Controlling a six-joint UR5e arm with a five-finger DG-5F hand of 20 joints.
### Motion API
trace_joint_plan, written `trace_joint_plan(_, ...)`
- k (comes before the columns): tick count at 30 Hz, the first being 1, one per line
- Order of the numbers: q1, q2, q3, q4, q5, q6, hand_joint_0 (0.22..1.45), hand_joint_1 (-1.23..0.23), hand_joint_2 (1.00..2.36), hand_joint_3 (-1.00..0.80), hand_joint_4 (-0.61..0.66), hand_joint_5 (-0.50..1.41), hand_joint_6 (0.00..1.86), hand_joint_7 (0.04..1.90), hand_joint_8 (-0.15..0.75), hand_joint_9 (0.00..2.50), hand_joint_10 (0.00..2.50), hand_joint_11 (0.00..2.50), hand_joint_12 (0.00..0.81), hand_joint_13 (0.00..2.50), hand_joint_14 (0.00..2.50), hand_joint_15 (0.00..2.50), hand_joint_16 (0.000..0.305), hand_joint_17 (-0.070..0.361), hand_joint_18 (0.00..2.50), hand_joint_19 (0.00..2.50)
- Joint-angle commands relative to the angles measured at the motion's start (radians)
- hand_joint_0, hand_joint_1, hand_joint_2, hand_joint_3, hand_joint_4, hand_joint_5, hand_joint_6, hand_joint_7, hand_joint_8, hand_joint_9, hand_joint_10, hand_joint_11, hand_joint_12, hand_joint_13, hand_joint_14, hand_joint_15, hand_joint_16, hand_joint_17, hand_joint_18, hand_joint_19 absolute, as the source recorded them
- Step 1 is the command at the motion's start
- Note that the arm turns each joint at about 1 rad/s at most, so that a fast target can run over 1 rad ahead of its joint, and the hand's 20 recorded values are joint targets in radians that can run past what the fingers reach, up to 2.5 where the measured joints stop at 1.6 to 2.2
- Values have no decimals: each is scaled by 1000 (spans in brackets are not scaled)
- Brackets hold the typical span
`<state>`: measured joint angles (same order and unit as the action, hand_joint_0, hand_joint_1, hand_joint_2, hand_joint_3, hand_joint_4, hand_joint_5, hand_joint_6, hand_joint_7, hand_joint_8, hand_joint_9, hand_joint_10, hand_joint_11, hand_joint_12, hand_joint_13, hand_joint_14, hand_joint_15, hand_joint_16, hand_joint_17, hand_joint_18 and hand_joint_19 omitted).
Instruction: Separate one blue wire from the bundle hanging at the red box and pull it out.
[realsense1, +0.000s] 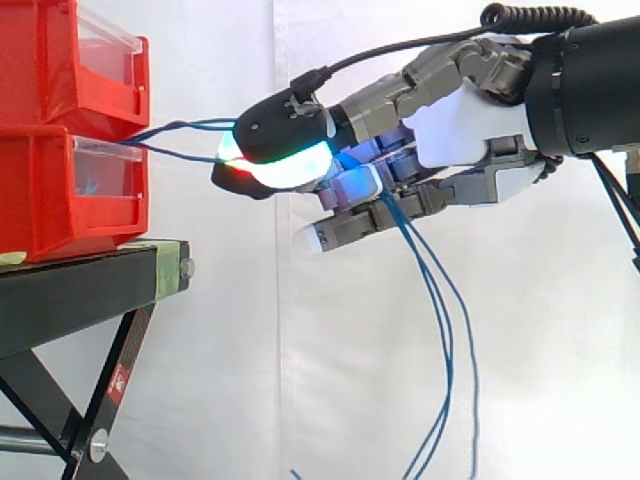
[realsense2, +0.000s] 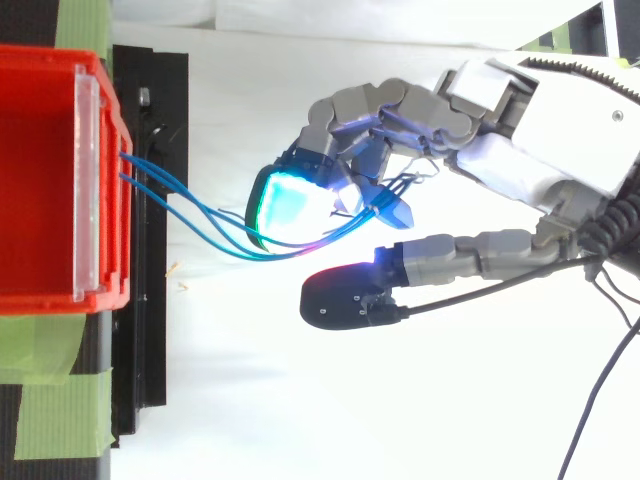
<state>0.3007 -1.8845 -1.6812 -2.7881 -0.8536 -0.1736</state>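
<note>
The hand (realsense1: 470, 130) reaches level from the right toward the red bins (realsense1: 50, 200), its fingers curled round the blue wires (realsense1: 200, 123), which trail down under the palm.

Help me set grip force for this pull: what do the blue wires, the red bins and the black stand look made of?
The blue wires look thin, with smooth plastic-like insulation; they droop in soft curves below the hand, so flexible. The red bins: glossy moulded plastic, judging by even colour and sheen. The black stand: probably painted metal, given flat bars and bolted joints.
</note>
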Motion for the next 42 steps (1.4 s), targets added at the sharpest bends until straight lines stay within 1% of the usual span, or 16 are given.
trace_joint_plan(1, 0, 1, 0, -1, 1, 0, 701, -945, 1016, -305, 185, -277, 800, 1079, 295, 181, 844, 1471, 289, 244, 1436, 1251, 27, 61, 324, 621)
trace_joint_plan(5, 0, -1, 0, -1, 2, 0, 659, -897, 1011, -378, 200, -275, 797, 1085, 307, 205, 842, 1498, 301, 253, 1449, 1266, 28, 64, 329, 666)
trace_joint_plan(12, 0, -1, 0, -1, 2, -1, 596, -870, 1002, -470, 215, -274, 791, 1099, 319, 215, 811, 1519, 313, 246, 1474, 1268, 32, 72, 337, 719)
trace_joint_plan(17, 0, 1, 0, -1, 2, -1, 581, -846, 1002, -473, 228, -273, 793, 1083, 326, 225, 823, 1506, 319, 251, 1489, 1253, 34, 76, 351, 754)
trace_joint_plan(20, 0, 1, 0, -1, 2, -1, 584, -812, 1003, -468, 241, -270, 803, 1051, 328, 253, 889, 1481, 320, 283, 1507, 1229, 34, 77, 379, 778)
trace_joint_plan(25, 0, -1, 0, -1, 2, -1, 601, -746, 1008, -416, 255, -266, 827, 1019, 335, 292, 952, 1436, 320, 334, 1516, 1214, 35, 78, 445, 824)
trace_joint_plan(30, 0, -1, 0, 2, 1, -1, 621, -721, 1012, -363, 256, -259, 839, 1005, 331, 303, 977, 1407, 323, 350, 1516, 1214, 34, 77, 461, 840)
trace_joint_plan(35, 0, -1, 0, -1, 2, 0, 638, -730, 1013, -347, 257, -256, 843, 1009, 333, 307, 1006, 1388, 323, 355, 1508, 1227, 34, 78, 469, 841)
trace_joint_plan(39, 0, -1, 0, -1, 2, -1, 610, -761, 1006, -435, 258, -260, 843, 1015, 333, 305, 1000, 1410, 328, 358, 1505, 1240, 35, 78, 469, 850)
trace_joint_plan(42, 0, 1, 0, -1, 1, -1, 602, -780, 1004, -455, 264, -263, 842, 1025, 340, 304, 980, 1443, 328, 357, 1506, 1242, 35, 79, 473, 851)
